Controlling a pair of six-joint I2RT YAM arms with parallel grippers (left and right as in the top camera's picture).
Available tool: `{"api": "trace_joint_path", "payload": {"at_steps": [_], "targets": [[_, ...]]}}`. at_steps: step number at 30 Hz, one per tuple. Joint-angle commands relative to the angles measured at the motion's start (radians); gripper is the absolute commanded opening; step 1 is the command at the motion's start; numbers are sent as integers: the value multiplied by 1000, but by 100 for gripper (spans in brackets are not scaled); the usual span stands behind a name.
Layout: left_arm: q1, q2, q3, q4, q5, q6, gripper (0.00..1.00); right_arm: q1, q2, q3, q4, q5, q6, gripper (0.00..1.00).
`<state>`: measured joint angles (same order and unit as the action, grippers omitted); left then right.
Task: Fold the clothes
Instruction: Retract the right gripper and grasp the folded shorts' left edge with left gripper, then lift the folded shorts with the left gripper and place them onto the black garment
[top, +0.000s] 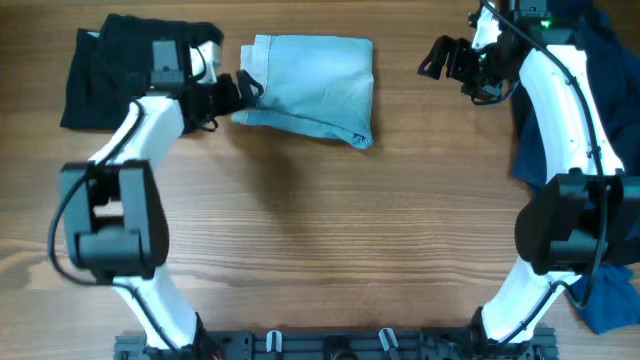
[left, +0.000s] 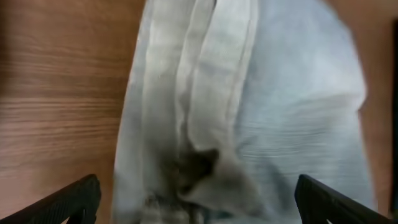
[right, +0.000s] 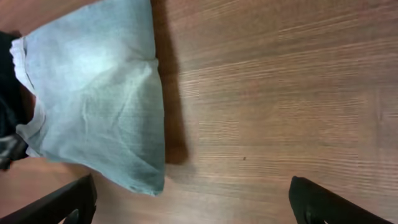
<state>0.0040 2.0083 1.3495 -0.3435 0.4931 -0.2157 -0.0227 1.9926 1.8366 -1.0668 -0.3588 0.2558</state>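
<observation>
The light-blue denim shorts (top: 312, 88) lie folded into a rough rectangle at the top middle of the table. My left gripper (top: 247, 90) is at their left edge, jaws wide open with the layered waistband edge (left: 205, 124) below the fingertips. My right gripper (top: 436, 57) hangs open and empty above bare wood, to the right of the shorts, which show in the right wrist view (right: 99, 93). A black garment (top: 110, 70) lies at the top left behind my left arm. A dark navy garment (top: 600, 90) lies at the right edge.
The wooden table (top: 330, 240) stretches toward the front. Another blue cloth (top: 610, 295) hangs at the lower right edge by the right arm's base.
</observation>
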Motion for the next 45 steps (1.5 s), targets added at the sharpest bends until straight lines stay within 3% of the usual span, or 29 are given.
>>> {"api": "trace_joint_path", "payload": {"at_steps": [1, 8, 16, 18, 19, 20, 21, 29, 38, 45], "targets": [[6, 57, 7, 25, 64, 82, 100, 0, 16, -6, -12, -1, -20, 99], [2, 143, 7, 69, 137, 81, 100, 0, 16, -6, -11, -2, -18, 100], [-96, 203, 7, 190, 211, 19, 98, 0, 16, -6, -11, -2, -17, 100], [-136, 203, 7, 226, 214, -3, 82, 0, 16, -6, -11, -1, -18, 99], [-156, 203, 7, 240, 214, -2, 54, 0, 16, -6, -11, -1, -19, 100], [-172, 203, 7, 254, 213, -2, 6, 0, 16, -6, -11, -1, -20, 99], [-185, 203, 7, 267, 213, -8, 4, 0, 16, -6, -11, -1, -20, 100], [-162, 167, 7, 355, 222, -241, 4, 0, 16, -6, -8, 0, -20, 99], [-36, -164, 7, 280, 192, -323, 4, 0, 16, -6, 5, -1, -20, 100], [47, -317, 7, 284, 34, -324, 4, 0, 16, -7, 8, -1, -20, 100]]}}
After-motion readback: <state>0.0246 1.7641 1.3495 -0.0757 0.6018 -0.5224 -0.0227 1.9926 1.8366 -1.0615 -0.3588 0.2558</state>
